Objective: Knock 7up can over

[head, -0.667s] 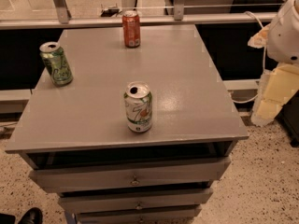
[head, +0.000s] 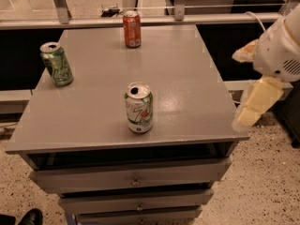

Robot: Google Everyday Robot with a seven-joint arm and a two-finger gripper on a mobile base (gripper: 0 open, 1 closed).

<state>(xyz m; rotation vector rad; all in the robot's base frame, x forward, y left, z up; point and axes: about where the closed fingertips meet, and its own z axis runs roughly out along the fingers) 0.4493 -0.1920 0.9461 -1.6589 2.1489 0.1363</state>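
The all-green can [head: 56,63] stood upright near the left edge of the desk [head: 187,78], in the same position as in the earlier frame. The red-orange can [head: 131,28] stood upright at the far edge, also unmoved. The 7up can [head: 138,108] stood upright near the front edge, roughly at mid-width, with its opened top visible and its position unchanged. The pincer [head: 241,88] was beside the right edge of the desk, well apart from the 7up can, holding nothing, its two pale fingers [head: 257,102] spread wide. It had shifted slightly leftward, closer to the desk.
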